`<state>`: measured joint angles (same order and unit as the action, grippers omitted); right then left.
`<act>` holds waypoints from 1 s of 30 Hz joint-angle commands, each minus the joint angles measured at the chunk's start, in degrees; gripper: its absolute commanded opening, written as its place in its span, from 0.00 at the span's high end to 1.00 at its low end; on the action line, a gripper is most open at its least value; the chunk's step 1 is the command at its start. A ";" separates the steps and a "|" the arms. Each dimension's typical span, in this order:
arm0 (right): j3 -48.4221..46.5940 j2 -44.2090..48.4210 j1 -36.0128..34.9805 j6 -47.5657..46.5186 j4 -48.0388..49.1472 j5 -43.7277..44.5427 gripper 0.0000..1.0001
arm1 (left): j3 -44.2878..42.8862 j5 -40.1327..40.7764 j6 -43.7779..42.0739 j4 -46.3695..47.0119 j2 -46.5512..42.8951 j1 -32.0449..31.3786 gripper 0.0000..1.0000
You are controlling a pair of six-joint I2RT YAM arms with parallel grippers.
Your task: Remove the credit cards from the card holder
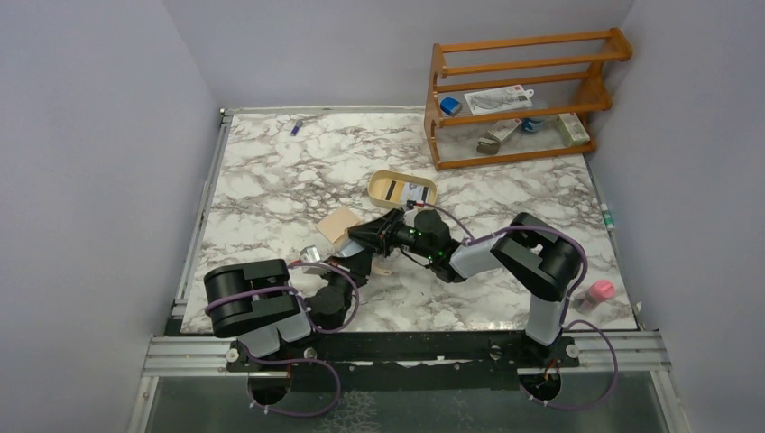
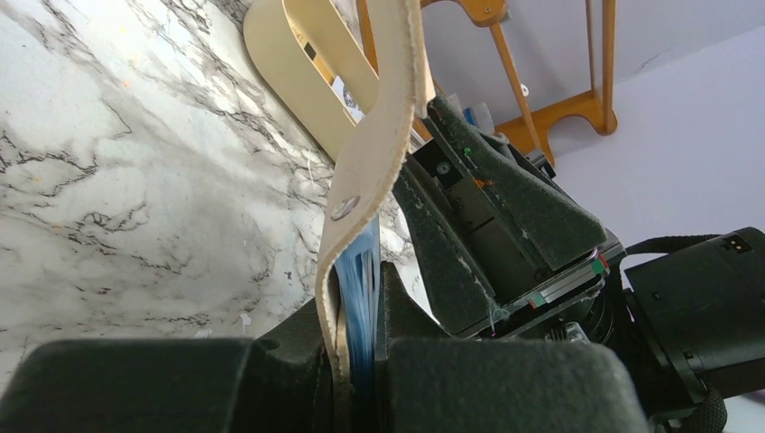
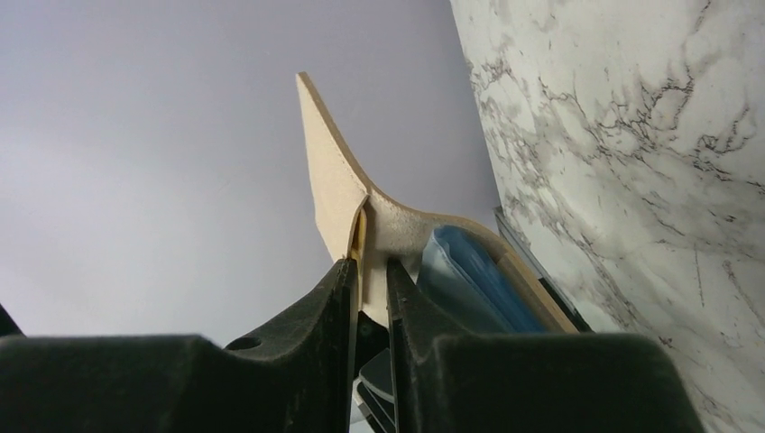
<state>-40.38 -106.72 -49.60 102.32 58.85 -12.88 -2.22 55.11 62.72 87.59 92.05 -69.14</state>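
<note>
The tan card holder (image 1: pixel 337 223) is held up off the marble table between both grippers. My left gripper (image 2: pixel 361 302) is shut on one wall of it together with the pale blue credit cards (image 2: pixel 363 271) that stick out of its pocket. Its flap with the snap (image 2: pixel 345 207) curves up above the fingers. My right gripper (image 3: pixel 370 271) is shut on another tan flap of the holder (image 3: pixel 338 180), with the blue cards (image 3: pixel 465 280) in the pocket just right of its fingers. In the top view the left gripper (image 1: pixel 363 259) and the right gripper (image 1: pixel 365 233) meet at the holder.
An oval tan tray (image 1: pixel 379 183) with small items stands just behind the grippers and also shows in the left wrist view (image 2: pixel 280 63). A wooden rack (image 1: pixel 523 90) is at the back right. A pink object (image 1: pixel 600 290) lies front right, a small silver thing (image 1: pixel 311 254) by the left arm.
</note>
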 commanded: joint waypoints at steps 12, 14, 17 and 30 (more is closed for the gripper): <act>-2.53 -2.05 -0.32 0.12 2.32 1.24 0.81 | 0.38 0.65 1.59 14.93 1.63 -0.60 1.00; -2.57 -2.37 -0.30 0.33 2.57 0.99 0.82 | 0.58 0.85 2.15 14.94 1.80 -0.64 1.00; -2.73 -2.32 -0.30 -0.20 2.60 0.68 0.82 | 0.91 1.25 3.95 14.93 2.66 -0.68 1.00; -3.43 -1.74 -1.05 -1.43 0.33 0.24 0.80 | 1.07 2.10 8.38 14.92 5.42 -0.62 1.00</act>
<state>-42.13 -108.12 -49.91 101.43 58.11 -12.86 -2.11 56.42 69.89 87.61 96.75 -69.14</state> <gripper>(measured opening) 0.191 0.090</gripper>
